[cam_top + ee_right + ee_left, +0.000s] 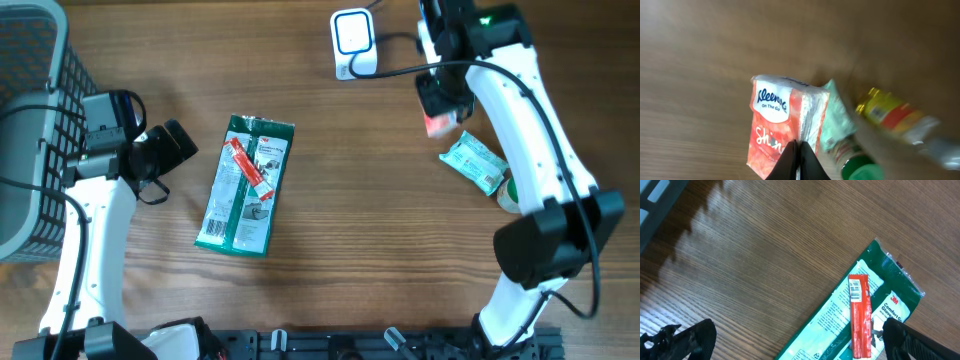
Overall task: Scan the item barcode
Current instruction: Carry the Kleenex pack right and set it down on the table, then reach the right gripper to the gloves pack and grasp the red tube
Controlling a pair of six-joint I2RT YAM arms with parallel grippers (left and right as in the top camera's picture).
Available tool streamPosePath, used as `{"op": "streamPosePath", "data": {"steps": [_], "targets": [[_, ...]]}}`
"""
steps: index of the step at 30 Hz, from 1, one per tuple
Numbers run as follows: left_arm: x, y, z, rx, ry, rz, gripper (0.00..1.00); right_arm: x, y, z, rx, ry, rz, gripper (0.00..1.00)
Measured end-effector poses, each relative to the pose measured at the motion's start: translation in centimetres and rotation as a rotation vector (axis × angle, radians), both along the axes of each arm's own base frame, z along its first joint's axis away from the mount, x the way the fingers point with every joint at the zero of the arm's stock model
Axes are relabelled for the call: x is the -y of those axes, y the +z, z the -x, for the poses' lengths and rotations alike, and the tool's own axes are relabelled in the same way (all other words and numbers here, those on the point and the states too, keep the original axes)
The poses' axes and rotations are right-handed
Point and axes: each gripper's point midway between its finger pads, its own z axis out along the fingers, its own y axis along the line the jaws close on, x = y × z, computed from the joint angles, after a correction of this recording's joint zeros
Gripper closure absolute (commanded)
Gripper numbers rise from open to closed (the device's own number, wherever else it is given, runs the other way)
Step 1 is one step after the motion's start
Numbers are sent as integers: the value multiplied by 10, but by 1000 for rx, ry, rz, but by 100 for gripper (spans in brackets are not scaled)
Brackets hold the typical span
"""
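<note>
Clamping the tissues, the right claw hangs near the scanner; the scan itself seems already done. Left claw stands apart, empty.

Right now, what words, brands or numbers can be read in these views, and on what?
"3M": green glove package.
"Comfort G..." and "Glove...", cut off: same package.
"Kleenex" and "On The Go": tissue pack.
"Shin...", cut off: same pack.
Barcode digits on the red stick, the package's fine print and the bottle label: too small or blurred.
</note>
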Motion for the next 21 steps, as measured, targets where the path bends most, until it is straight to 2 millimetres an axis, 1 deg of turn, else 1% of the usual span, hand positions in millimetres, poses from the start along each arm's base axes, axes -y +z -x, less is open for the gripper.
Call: {"op": "streamPosePath", "data": {"steps": [1, 2, 3, 4, 7, 9, 10, 11, 12, 13, 15, 17, 18, 20, 21], "targets": [[0, 0, 0, 0, 0, 0, 0, 5, -20, 7, -59, -23, 3, 92], [0, 0, 0, 0, 0, 0, 0, 9, -35, 12, -97, -36, 6, 89], [0, 0, 0, 0, 0, 0, 0, 12, -50, 19, -133, -45, 10, 82], [0, 0, 0, 0, 0, 0, 0, 13, -60, 23, -153, -49, 11, 75], [0, 0, 0, 0, 0, 0, 0, 14, -90, 34, -192, -59, 10, 69], [0, 0, 0, 0, 0, 0, 0, 10, -101, 29, -165, -65, -14, 69], [0, 0, 0, 0, 0, 0, 0, 5, -104, 23, -141, -71, -43, 68], [0, 0, 0, 0, 0, 0, 0, -3, -107, 17, -118, -78, -89, 66], [0, 0, 0, 0, 0, 0, 0, -18, -109, 10, -96, -79, -174, 63], [0, 0, 0, 0, 0, 0, 0, -36, -110, 4, -78, -71, -267, 62], [0, 0, 0, 0, 0, 0, 0, -73, -105, 0, -64, -28, -414, 60], [0, 0, 0, 0, 0, 0, 0, -107, -99, -4, -39, 30, -507, 60], [0, 0, 0, 0, 0, 0, 0, -138, -94, 0, -28, 93, -560, 60], [0, 0, 0, 0, 0, 0, 0, -177, -88, 7, -12, 178, -611, 60], [0, 0, 0, 0, 0, 0, 0, -202, -84, 14, 3, 238, -639, 59]]}}
